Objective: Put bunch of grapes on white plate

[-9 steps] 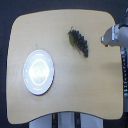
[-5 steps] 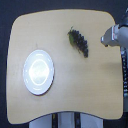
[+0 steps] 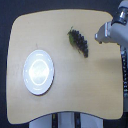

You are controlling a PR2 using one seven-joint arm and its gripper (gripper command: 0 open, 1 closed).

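The bunch of grapes (image 3: 79, 42) is a small dark cluster with a green leaf at its upper left end. It lies on the tan table (image 3: 65, 105), right of centre toward the far side. The white plate (image 3: 38, 71) sits on the exterior view's left with nothing on it. My gripper (image 3: 99, 38) reaches in from the upper right, its grey tip just right of the grapes and apart from them. The view is too blurred to show how its jaws stand. Nothing shows in it.
The table's right edge runs just under my arm (image 3: 116, 31). Dark floor surrounds the table, and a white base (image 3: 65, 121) shows below its front edge.
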